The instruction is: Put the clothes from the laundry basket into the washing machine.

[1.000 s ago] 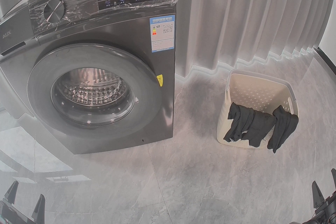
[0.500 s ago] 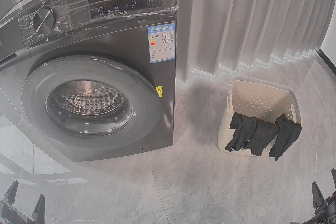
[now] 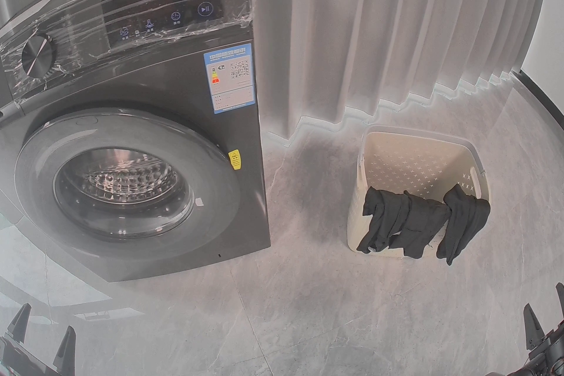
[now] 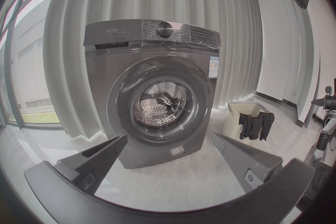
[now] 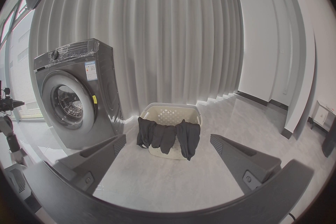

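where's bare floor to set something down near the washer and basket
Bare floor runs between the washing machine and the laundry basket, across the front of both, and past the basket's right side. It is crowded at the basket's front rim, where dark clothes hang over it.

Quick count: one washing machine (image 3: 176, 89), one laundry basket (image 3: 411, 160), and black clothes (image 3: 405, 218) over its rim in two clumps. Can't tell if that's two pieces or three. One curtain (image 3: 382, 13), plus two pincers: left pincer (image 3: 46, 319), right pincer (image 3: 543, 298).
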Controlling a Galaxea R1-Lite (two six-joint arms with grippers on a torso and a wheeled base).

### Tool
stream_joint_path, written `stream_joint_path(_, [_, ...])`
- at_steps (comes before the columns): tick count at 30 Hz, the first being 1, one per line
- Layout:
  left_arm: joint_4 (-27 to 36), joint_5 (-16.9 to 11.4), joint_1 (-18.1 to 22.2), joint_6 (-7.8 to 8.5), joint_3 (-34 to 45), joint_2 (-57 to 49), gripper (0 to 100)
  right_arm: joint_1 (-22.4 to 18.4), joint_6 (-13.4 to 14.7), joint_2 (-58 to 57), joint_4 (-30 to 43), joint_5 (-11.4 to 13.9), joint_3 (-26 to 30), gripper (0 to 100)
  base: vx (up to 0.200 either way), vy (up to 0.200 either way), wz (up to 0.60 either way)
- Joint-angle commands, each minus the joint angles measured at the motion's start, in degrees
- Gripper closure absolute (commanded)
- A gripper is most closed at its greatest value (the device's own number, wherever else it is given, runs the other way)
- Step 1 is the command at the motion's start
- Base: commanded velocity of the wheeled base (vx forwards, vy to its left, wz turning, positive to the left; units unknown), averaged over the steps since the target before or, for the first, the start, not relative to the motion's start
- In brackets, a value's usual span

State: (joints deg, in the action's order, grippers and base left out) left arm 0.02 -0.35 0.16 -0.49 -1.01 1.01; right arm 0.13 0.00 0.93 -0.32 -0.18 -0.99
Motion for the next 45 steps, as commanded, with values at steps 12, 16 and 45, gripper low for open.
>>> stream_joint_path(12, [-0.02,0.0,0.02,-0.04,1.01,-1.01,0,0.04,0.0,-0.05,-0.03,0.01,0.99,0,0.0,-0.15,0.0])
stream_joint_path(16, [-0.02,0.0,0.02,-0.04,1.01,-1.01,0,0.04,0.0,-0.05,-0.03,0.01,0.99,0,0.0,0.0,0.0])
stream_joint_path(45, [-0.02,0.0,0.02,0.05,1.01,-1.01,0,0.04,0.0,-0.05,-0.03,0.01,0.99,0,0.0,-0.11,0.0])
